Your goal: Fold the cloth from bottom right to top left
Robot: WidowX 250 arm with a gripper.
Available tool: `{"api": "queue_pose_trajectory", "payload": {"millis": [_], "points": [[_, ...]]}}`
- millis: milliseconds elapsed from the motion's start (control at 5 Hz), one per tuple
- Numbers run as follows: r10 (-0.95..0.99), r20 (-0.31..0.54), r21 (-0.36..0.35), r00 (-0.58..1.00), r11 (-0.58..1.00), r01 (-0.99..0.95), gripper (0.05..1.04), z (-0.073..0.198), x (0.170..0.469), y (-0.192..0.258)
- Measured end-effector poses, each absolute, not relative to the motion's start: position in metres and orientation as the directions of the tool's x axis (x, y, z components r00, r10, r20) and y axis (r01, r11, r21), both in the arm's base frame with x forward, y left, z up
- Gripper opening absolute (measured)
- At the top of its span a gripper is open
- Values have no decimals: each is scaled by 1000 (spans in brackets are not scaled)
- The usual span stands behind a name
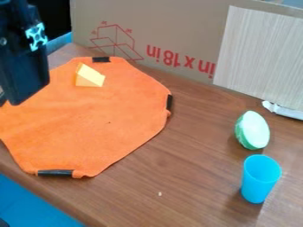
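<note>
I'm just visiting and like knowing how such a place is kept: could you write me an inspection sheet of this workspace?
Surface: brown wood-look table, small white speck near the front.
Job's things: orange cloth, spread out, not folded; black strips at its edges.
Clutter: yellow wedge on the cloth; blue cup, upright, at right; green-and-white rounded piece behind it.
Gripper: black, upper left, by the cloth.
Cables: nothing seen.
Surroundings: cardboard with red print behind; pale striped panel in front of it.
</note>
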State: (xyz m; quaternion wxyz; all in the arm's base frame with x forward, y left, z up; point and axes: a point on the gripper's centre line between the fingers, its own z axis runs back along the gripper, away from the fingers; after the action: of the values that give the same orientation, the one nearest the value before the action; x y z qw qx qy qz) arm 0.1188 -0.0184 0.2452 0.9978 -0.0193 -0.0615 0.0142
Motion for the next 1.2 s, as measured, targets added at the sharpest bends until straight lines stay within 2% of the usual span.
{"api": "queue_pose_trajectory", "payload": {"millis": [200,600,800,1000,1200], "points": [[10,120,-40,993,999,-5,1001,244,118,-19],[-237,167,1,957,971,240,1001,234,118,34],[-320,146,24,936,947,320,1001,219,119,56],[-498,46,31,866,867,497,1001,187,124,73],[-700,-16,49,714,713,699,1001,160,134,82]]}}
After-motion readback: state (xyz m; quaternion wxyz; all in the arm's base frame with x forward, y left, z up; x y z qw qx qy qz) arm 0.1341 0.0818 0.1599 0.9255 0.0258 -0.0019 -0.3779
